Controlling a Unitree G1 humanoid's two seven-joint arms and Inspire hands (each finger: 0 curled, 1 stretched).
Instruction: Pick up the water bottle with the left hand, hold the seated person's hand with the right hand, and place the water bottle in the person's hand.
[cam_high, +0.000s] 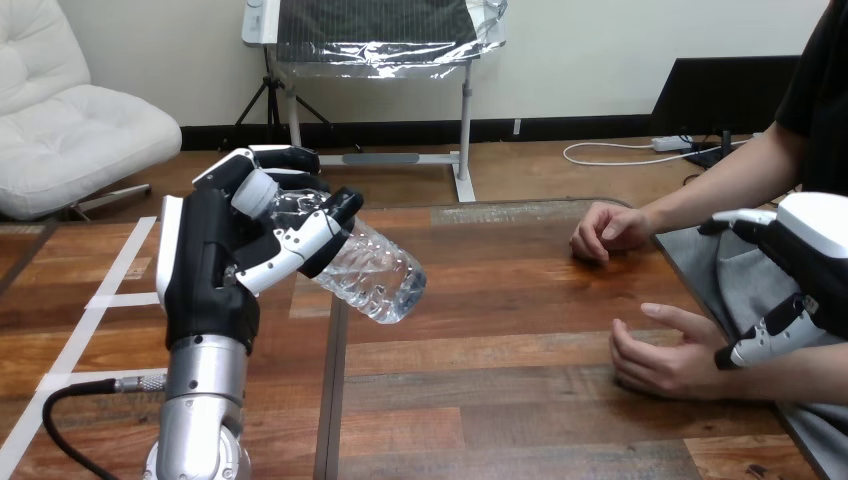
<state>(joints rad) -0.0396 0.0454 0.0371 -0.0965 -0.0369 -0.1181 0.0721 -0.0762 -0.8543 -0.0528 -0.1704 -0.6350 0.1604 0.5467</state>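
Water bottle (372, 275): clear, looks near empty, so probably light, thin-walled, crushable and slick. It hangs tilted above the counter (520, 330), centre-left. Left hand (205, 265) is clamped round its neck end. Right hand (800, 255) hovers above the wrist of the person's lower-right hand (665, 355); grip can't tell. The person's upper-right hand (605, 232) rests on the counter; path looks clear.

Left silver forearm (203, 400) stands near upright on my feed. The black-and-white left hand (205, 270) has its fingers (300, 245) curled round a clear crumpled plastic water bottle (380, 280) (tilted, cap uppermost). Right hand (812, 235) is at the right edge, over the wrist of the person's nearer hand (665, 355); I can't judge its grip.
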